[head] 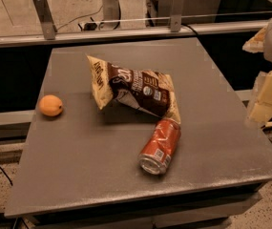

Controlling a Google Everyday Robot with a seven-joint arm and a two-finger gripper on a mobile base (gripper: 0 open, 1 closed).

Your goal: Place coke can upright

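The coke can [160, 146] is red with silver rims and lies on its side on the grey table [78, 166], right of centre near the front. One silver end faces the front edge; the other end touches a chip bag. My gripper [269, 87] shows as pale cream parts at the right edge of the camera view, beyond the table's right side and well apart from the can. It holds nothing that I can see.
A brown and cream chip bag [135, 92] lies in the middle of the table, just behind the can. A round orange fruit [50, 105] sits near the left edge. A metal rail with brackets [45, 15] runs behind the table.
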